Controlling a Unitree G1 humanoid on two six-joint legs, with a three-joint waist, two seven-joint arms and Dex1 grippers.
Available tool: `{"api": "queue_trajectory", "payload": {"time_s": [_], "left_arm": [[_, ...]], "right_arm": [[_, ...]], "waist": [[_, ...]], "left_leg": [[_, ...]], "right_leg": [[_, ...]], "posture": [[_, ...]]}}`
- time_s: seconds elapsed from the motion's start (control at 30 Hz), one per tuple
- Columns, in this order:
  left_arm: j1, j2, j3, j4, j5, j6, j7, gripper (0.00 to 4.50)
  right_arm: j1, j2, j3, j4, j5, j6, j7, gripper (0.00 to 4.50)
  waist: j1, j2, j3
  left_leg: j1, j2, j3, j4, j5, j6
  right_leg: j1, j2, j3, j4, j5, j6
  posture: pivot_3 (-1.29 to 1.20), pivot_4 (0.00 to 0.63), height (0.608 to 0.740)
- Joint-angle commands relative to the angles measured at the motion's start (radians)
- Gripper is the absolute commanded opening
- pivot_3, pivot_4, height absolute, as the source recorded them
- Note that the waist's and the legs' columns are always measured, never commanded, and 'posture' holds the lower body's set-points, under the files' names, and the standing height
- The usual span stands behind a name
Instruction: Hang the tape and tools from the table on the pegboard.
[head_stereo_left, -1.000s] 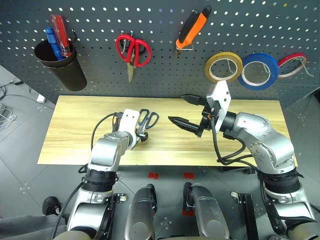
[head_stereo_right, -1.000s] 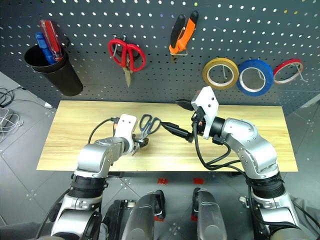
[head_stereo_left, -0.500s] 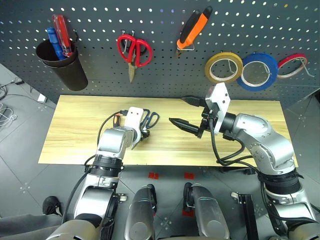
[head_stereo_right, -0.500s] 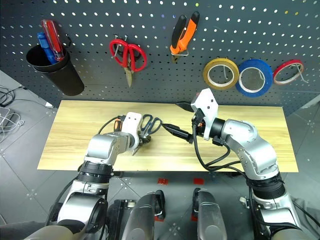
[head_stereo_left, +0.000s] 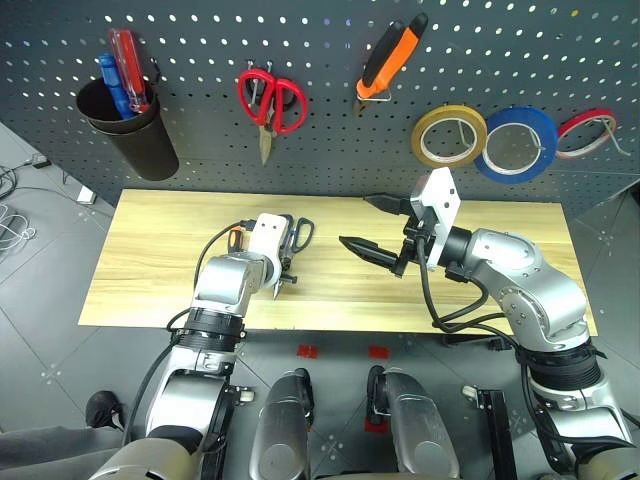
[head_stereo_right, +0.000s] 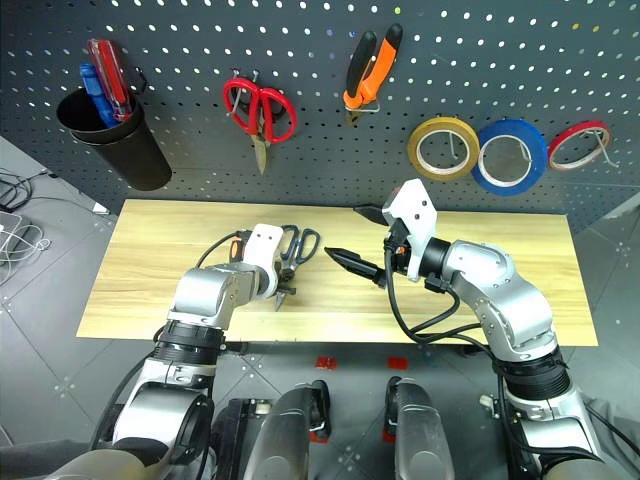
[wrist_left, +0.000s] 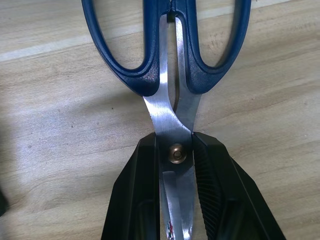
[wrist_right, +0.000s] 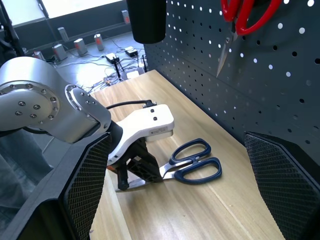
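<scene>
Steel scissors (head_stereo_left: 298, 235) with dark finger loops lie flat on the pale wood table (head_stereo_left: 150, 250), loops toward the pegboard (head_stereo_left: 330, 160). My left gripper (wrist_left: 176, 142) is shut on the scissors, its fingers (wrist_left: 145, 170) pressing the blades from both sides at the pivot rivet. My right gripper (head_stereo_left: 357, 220) hovers open above the table's middle, right of the scissors, holding nothing. On the pegboard hang the yellow-tan tape (head_stereo_left: 448, 135) and the orange and black pliers (head_stereo_left: 388, 58).
Red-looped scissors (head_stereo_left: 268, 100), a blue tape roll (head_stereo_left: 516, 142) and a red tape roll (head_stereo_left: 590, 130) also hang on the pegboard. A black cup (head_stereo_left: 130, 135) at its left holds red and blue screwdrivers. Bare holes show between the hung things.
My left gripper's fingers have closed from wide open onto the scissors' blades. The right arm has stayed where it was.
</scene>
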Motion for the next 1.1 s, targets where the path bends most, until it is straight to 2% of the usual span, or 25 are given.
{"api": "queue_trajectory", "payload": {"time_s": [0.03, 0.27, 0.43, 0.53, 0.63, 0.7, 0.77, 0.83, 0.93, 1.1], "left_arm": [[0.047, 0.025, -0.016, -0.076, -0.005, 0.002, -0.029, 0.64], [0.186, 0.15, -0.047, -0.324, 0.005, -0.113, -0.113, 0.64], [0.383, 0.235, -0.015, -0.513, 0.003, -0.294, -0.156, 0.64], [0.497, 0.247, 0.002, -0.552, 0.028, -0.507, -0.152, 0.64], [0.571, 0.206, 0.039, -0.549, 0.02, -0.699, -0.127, 0.64], [0.608, 0.155, 0.076, -0.539, 0.015, -0.899, -0.093, 0.64], [0.626, 0.134, 0.085, -0.533, 0.032, -0.988, -0.08, 0.64], [0.631, 0.142, 0.076, -0.515, 0.075, -1.037, -0.07, 0.64], [0.614, 0.15, 0.068, -0.449, 0.15, -1.235, -0.037, 0.64], [0.571, 0.137, 0.068, -0.364, 0.213, -1.431, 0.011, 0.64]], "right_arm": [[-0.001, -0.004, -0.003, -0.04, -0.002, -0.018, 0.003, 4.5], [-0.007, -0.011, -0.008, -0.031, -0.005, -0.027, 0.012, 4.5], [-0.011, -0.015, -0.013, -0.024, 0.006, -0.031, 0.03, 4.5], [-0.015, -0.015, -0.016, -0.009, 0.007, -0.038, 0.04, 4.5], [-0.027, -0.018, -0.013, 0.015, 0.0, -0.051, 0.052, 4.5], [-0.037, -0.022, -0.013, 0.031, -0.004, -0.061, 0.062, 4.5], [-0.047, -0.026, -0.015, 0.047, -0.006, -0.069, 0.072, 4.5], [-0.056, -0.029, -0.016, 0.063, -0.008, -0.077, 0.079, 4.5], [-0.074, -0.034, -0.034, 0.076, 0.019, -0.078, 0.109, 4.5], [-0.09, -0.052, -0.048, 0.101, 0.021, -0.082, 0.144, 4.5]], "waist": [[0.0, 0.0, 0.0], [-0.006, 0.0, 0.0], [-0.007, 0.0, 0.0], [-0.006, 0.0, 0.0], [-0.001, 0.0, -0.001], [0.002, 0.0, -0.001], [0.005, 0.0, -0.001], [0.007, 0.001, -0.002], [0.012, 0.001, -0.002], [0.016, 0.0, -0.003]], "left_leg": [[0.0, 0.0, 0.0, 0.0, 0.0, 0.0], [-0.001, 0.001, 0.0, -0.001, 0.0, 0.0], [-0.001, 0.001, 0.0, -0.001, 0.0, 0.0], [-0.001, 0.0, -0.001, -0.001, 0.0, 0.0], [-0.001, 0.0, -0.001, -0.001, 0.0, 0.0], [-0.001, 0.0, -0.001, -0.001, 0.0, 0.0], [-0.002, 0.0, -0.002, 0.0, 0.0, 0.0], [-0.002, 0.0, -0.003, 0.0, 0.0, 0.0], [-0.002, 0.0, -0.003, 0.0, 0.0, 0.0], [-0.003, 0.0, -0.004, 0.0, 0.0, 0.001]], "right_leg": [[0.0, 0.0, 0.0, 0.0, 0.0, 0.0], [-0.001, 0.0, -0.001, 0.0, 0.0, 0.0], [-0.001, 0.0, -0.001, -0.001, 0.0, 0.0], [-0.001, -0.001, -0.001, -0.001, 0.0, 0.0], [0.0, -0.001, -0.002, -0.001, 0.0, 0.0], [0.0, -0.001, -0.002, -0.001, 0.0, 0.0], [0.0, -0.002, -0.003, -0.001, 0.0, 0.0], [0.0, -0.002, -0.004, -0.001, 0.0, 0.0], [0.0, -0.002, -0.005, -0.001, 0.0, 0.0], [0.001, -0.002, -0.011, -0.002, 0.0, 0.0]], "posture": [[-0.01, 0.348, 0.74], [-0.01, 0.336, 0.74], [0.0, 0.329, 0.74], [0.02, 0.322, 0.74], [0.03, 0.32, 0.74], [0.03, 0.317, 0.74], [0.04, 0.315, 0.74], [0.05, 0.315, 0.74], [0.05, 0.312, 0.74], [0.05, 0.306, 0.74]]}}
